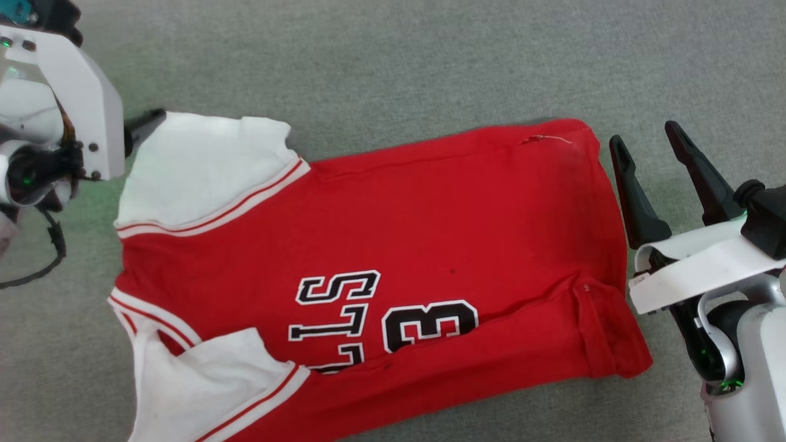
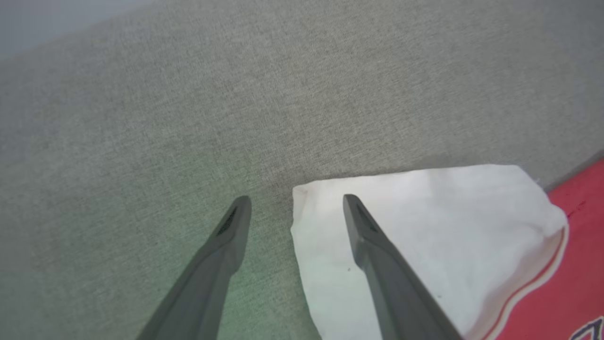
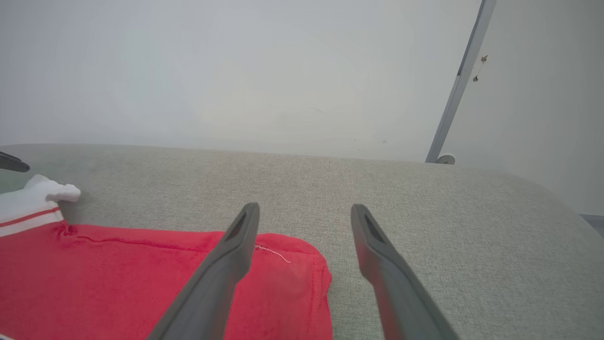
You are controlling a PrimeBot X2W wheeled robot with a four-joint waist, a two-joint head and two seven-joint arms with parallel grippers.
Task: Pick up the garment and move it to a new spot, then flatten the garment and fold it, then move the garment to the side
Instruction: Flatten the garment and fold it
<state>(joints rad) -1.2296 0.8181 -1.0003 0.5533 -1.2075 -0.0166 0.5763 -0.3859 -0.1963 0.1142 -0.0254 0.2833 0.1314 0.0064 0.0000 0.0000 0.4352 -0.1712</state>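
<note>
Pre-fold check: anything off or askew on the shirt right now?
Yes. The garment isn't flat: a flap along its near edge is folded over, hiding part of the black lettering, and the hem corner there is creased. A loose pale thread trails at the far hem corner.

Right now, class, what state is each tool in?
Left tool: open, holding nothing.
Right tool: open, holding nothing.
</note>
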